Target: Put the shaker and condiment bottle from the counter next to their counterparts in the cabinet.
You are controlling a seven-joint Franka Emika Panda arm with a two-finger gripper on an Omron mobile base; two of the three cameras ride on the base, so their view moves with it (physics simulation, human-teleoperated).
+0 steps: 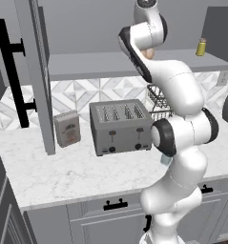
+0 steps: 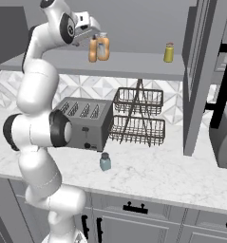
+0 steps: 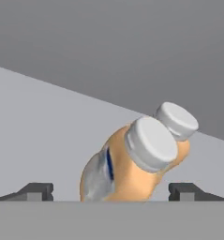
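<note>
Two orange condiment bottles with white caps stand side by side on the cabinet shelf (image 2: 138,66). In the hand view the nearer bottle (image 3: 132,164) sits between my gripper's (image 3: 111,192) spread fingers, which stand clear of its sides, and its twin's cap (image 3: 176,119) shows just behind. From the right base view the gripper (image 2: 89,34) is open right at the pair (image 2: 99,48). The yellow-olive shaker (image 2: 169,52) stands further right on the same shelf. The pale teal shaker (image 2: 105,162) stands upright on the counter (image 2: 153,178) in front of the toaster.
A grey toaster (image 2: 84,122) and a black wire rack (image 2: 136,116) sit on the counter under the shelf. The open cabinet door (image 2: 195,71) hangs to the right of the shelf. A small box (image 1: 67,128) stands left of the toaster. Drawer fronts with black handles (image 2: 135,207) run below.
</note>
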